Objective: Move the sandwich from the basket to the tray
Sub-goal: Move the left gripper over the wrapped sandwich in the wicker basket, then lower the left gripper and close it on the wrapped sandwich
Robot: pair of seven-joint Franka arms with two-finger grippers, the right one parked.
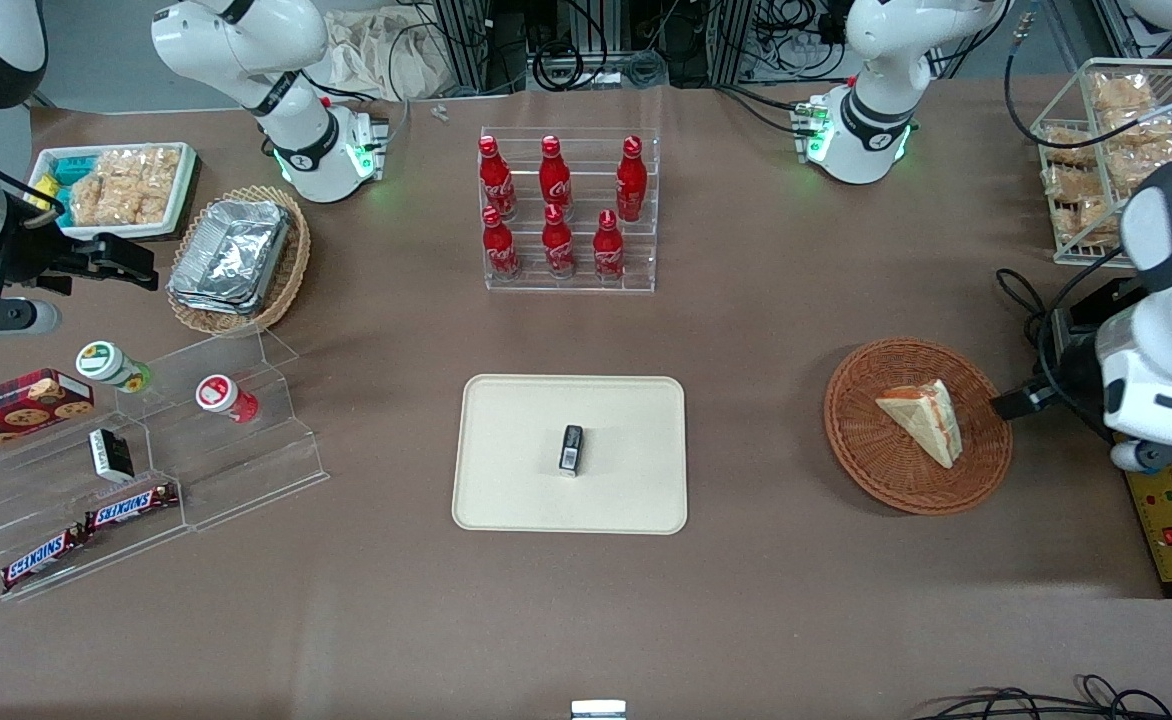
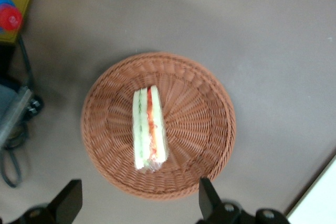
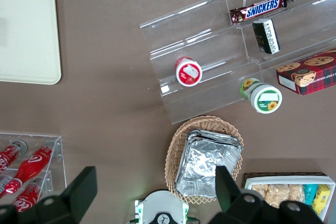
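So the fingers (image 2: 68, 203) are spread wide with nothing between them, and the gripper (image 2: 137, 203) hangs up in the air over the basket (image 2: 205, 129), more or less above its rim on the side toward the working arm's end of the desk (image 1: 746, 600). No contact with anything as far as I can see.

The sandwich (image 2: 149, 129) sits right in the middle of that round reddish wicker basket, lying on its side with the red and green filling stripe showing. In the front view the sandwich (image 1: 924, 420) is a pale wedge inside the basket (image 1: 866, 450), clearly not lifted.

The cream tray (image 1: 506, 480) lies well apart from the basket, toward the middle of the desk. It's not bare either: a small dark packet (image 1: 571, 449) lies near its centre, with plenty of room around it.

So progress-wise I'd say basically nothing is done. The arm looks lined up for the approach, but coming down, grabbing, carrying across and setting it down are all left.
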